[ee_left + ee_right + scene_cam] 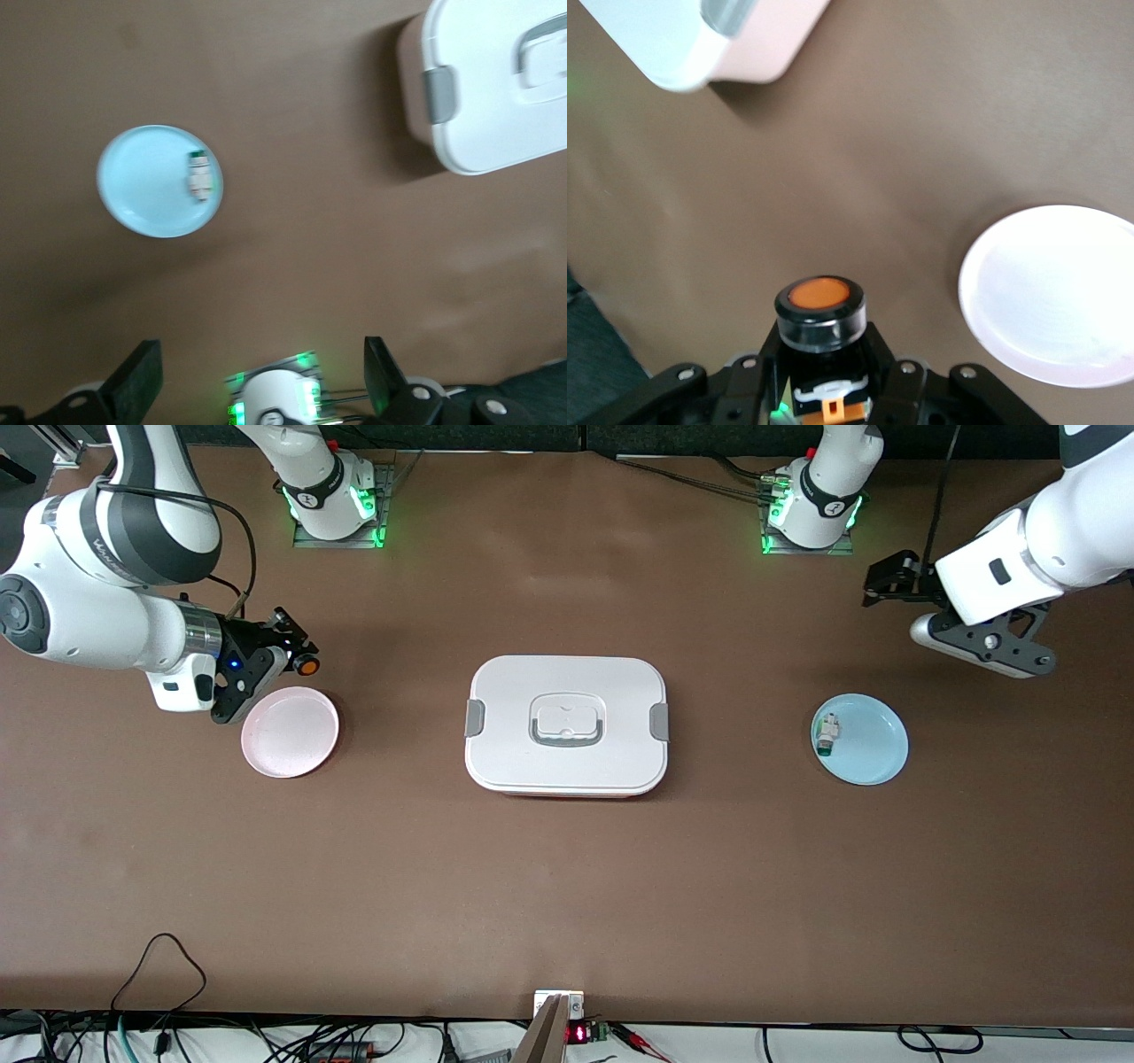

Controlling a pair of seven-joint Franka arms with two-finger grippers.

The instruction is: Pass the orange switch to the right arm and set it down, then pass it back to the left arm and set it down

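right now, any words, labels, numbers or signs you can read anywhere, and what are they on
Nothing here reads clearly.
Grey lettering on the right arm's dark joint band: too blurred to read.
Round marks on the two arm bases: too small to read.
Red lit display at the table edge nearest the front camera: too small to read.
No print shows on the box, orange switch or plates.

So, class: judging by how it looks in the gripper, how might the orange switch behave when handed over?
The orange switch looks rigid, so it probably won't flex. Being tiny, it is likely light. Its round head could roll if dropped. The right gripper grips only its narrow body, so it may twist.
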